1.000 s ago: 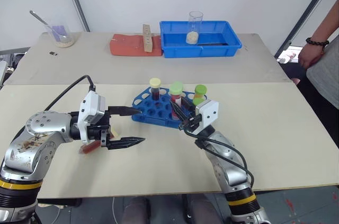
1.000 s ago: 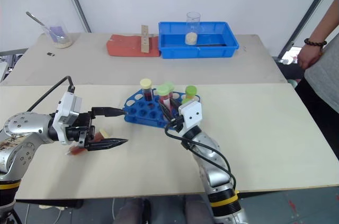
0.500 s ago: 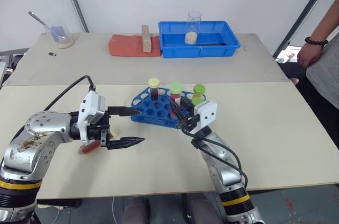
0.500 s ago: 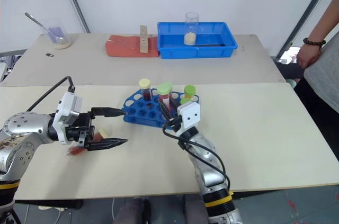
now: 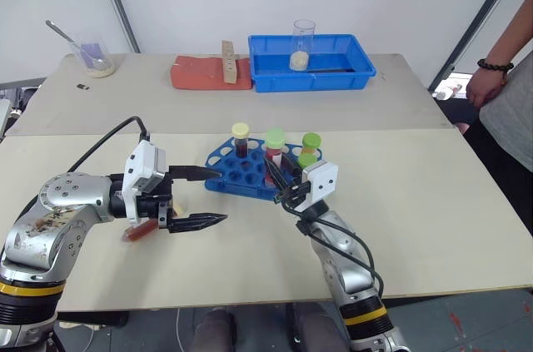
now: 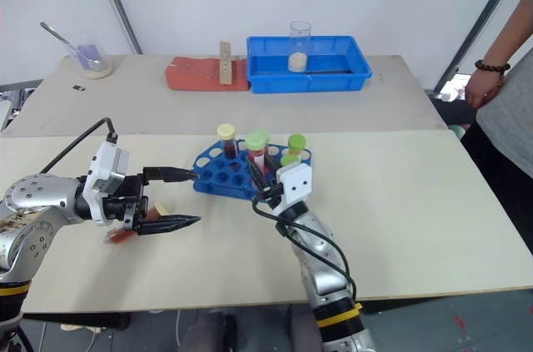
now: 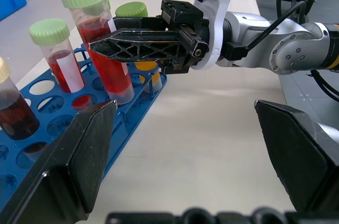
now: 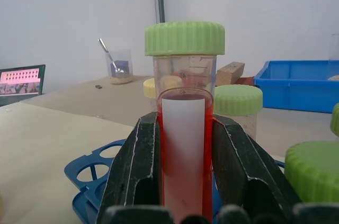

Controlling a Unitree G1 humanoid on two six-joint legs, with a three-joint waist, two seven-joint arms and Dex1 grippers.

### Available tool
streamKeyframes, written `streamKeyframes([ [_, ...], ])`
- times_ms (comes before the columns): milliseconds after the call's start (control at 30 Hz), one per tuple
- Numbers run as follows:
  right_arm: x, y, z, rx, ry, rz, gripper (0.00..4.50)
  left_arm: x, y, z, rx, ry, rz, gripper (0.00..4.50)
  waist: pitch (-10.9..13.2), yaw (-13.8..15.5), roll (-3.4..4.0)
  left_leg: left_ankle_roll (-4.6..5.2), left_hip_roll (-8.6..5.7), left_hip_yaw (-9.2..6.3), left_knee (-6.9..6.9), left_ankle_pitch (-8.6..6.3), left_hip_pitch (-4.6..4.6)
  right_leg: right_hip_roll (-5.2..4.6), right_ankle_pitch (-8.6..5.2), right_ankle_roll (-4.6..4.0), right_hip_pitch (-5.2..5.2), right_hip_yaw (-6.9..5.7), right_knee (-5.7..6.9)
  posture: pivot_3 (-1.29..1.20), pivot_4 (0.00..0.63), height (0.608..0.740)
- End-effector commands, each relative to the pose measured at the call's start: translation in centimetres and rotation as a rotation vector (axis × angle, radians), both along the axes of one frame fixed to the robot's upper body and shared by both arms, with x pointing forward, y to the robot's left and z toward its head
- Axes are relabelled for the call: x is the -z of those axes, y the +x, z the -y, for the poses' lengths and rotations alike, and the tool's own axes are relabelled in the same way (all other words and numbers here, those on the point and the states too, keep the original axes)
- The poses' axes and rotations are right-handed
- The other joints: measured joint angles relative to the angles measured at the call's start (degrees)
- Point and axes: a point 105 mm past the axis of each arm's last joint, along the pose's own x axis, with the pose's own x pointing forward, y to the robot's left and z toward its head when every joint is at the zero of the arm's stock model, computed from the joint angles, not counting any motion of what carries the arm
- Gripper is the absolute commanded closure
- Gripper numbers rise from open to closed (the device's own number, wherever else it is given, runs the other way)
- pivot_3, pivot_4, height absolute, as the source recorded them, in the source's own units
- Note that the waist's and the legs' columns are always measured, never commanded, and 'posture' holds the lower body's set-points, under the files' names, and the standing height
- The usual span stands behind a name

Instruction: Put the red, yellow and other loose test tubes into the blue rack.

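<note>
The blue rack [image 5: 236,174] stands mid-table and holds a yellow-capped dark tube [image 5: 241,140] and three green-capped tubes [image 5: 312,145]. My right gripper [image 5: 276,172] is shut on a green-capped red tube [image 8: 183,128], upright at the rack's near edge. Whether its lower end sits in a hole I cannot tell. Left of the rack my left gripper [image 5: 221,196] hangs open and empty, pointing at the rack. A loose red tube [image 5: 137,232] lies on the table under that hand, partly hidden.
At the back stand a blue bin [image 5: 350,69] with a glass beaker [image 5: 304,42], a red pad [image 5: 198,73] with a wooden block [image 5: 230,61], and a beaker with a spoon [image 5: 94,57]. A person [image 5: 506,77] stands at the right edge.
The view has shifted a little. Both grippers keep their places, the right one still shut on the green-capped tube.
</note>
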Motion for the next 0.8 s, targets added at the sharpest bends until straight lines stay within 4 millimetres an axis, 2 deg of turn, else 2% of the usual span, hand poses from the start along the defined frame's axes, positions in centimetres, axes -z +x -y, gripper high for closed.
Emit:
streamKeyframes([
  [33, 0.5, 0.1, -0.1, 0.005, 0.023, -0.025, 3.55, -0.8, -0.2, 0.3, 0.017, 0.013, 0.032, 0.00, 0.0, 0.0, 0.00, 0.00, 0.00, 0.00, 0.00, 0.00, 0.00, 0.00, 0.00, 0.00, 0.00, 0.00, 0.00, 0.00, 0.150, 0.740],
  [233, 0.2, -0.3, 1.1, -0.007, 0.001, -0.022, 3.55, -0.6, -0.2, 0.2, 0.007, 0.010, 0.033, 0.00, 0.0, 0.0, 0.00, 0.00, 0.00, 0.00, 0.00, 0.00, 0.00, 0.00, 0.00, 0.00, 0.00, 0.00, -0.01, 0.00, 0.150, 0.740],
  [433, -0.9, -2.6, 2.1, -0.174, -0.056, -0.046, 3.55, -0.4, -0.2, -0.4, -0.013, 0.010, 0.031, 0.00, 0.0, 0.2, 0.00, 0.00, -0.02, -0.01, -0.01, 0.00, -0.06, -0.02, -0.03, 0.08, 0.02, 0.01, -0.05, 0.00, 0.150, 0.740],
  [600, -2.1, -4.5, 1.2, -0.331, -0.113, -0.046, 3.55, -0.2, -0.3, -0.6, -0.023, 0.011, 0.030, 0.00, 0.0, 0.0, 0.00, 0.00, 0.00, 0.01, -0.02, 0.00, -0.02, -0.01, -0.09, 0.00, 0.00, 0.00, -0.03, 0.00, 0.150, 0.740],
  [800, -3.4, -3.3, -0.2, -0.329, -0.096, -0.001, 3.55, -0.4, -0.2, -1.2, -0.046, 0.016, 0.035, 0.00, 0.0, 0.0, 0.00, 0.00, 0.06, -0.06, -0.01, 0.00, 0.00, 0.13, -0.20, -0.21, -0.04, 0.01, 0.06, 0.00, 0.150, 0.740],
])
